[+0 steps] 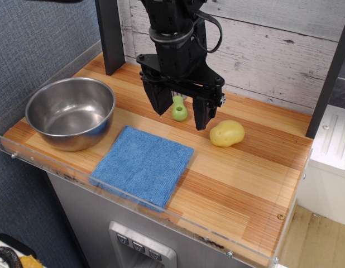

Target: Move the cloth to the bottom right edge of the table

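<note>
Diagonally on table [245,184]: flat cloth [143,163].

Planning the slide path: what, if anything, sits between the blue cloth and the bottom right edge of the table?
Nothing visible does. The cloth lies at the front rim, and the planks of the table to its right look bare. The yellow potato-like object and the green item sit farther back, off that path.

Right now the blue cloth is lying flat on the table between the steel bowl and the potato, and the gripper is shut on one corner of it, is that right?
Not quite. The cloth does lie flat on the table, between the steel bowl and the potato. But the gripper is open and holds nothing; it hangs above the table behind the cloth, as the observation.image view shows.
</note>
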You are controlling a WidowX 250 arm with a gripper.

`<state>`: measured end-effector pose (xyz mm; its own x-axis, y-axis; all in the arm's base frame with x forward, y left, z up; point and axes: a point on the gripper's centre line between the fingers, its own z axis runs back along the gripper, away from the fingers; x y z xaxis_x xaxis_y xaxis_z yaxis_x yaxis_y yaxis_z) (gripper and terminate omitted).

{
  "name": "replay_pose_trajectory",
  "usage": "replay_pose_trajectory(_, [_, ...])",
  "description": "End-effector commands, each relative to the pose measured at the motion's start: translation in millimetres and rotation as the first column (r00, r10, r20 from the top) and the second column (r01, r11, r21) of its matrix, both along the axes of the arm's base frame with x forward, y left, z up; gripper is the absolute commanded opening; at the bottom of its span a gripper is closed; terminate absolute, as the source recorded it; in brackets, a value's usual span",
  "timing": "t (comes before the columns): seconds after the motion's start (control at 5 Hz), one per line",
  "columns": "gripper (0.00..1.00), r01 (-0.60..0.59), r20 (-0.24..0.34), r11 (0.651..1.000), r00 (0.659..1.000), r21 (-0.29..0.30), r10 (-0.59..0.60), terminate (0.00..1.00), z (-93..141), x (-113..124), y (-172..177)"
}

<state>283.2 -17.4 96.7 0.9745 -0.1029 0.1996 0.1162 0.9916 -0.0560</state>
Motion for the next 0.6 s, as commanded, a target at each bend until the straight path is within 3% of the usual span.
replay_pose_trajectory(0.0, [1.00, 0.000, 0.000, 1.000, 1.000, 0.000, 0.000, 0.00, 0, 0, 0])
replay_pose_trajectory(0.4, [1.00, -0.025, -0.035, 0.999, 0.999, 0.035, 0.027, 0.00, -13, -17, 13])
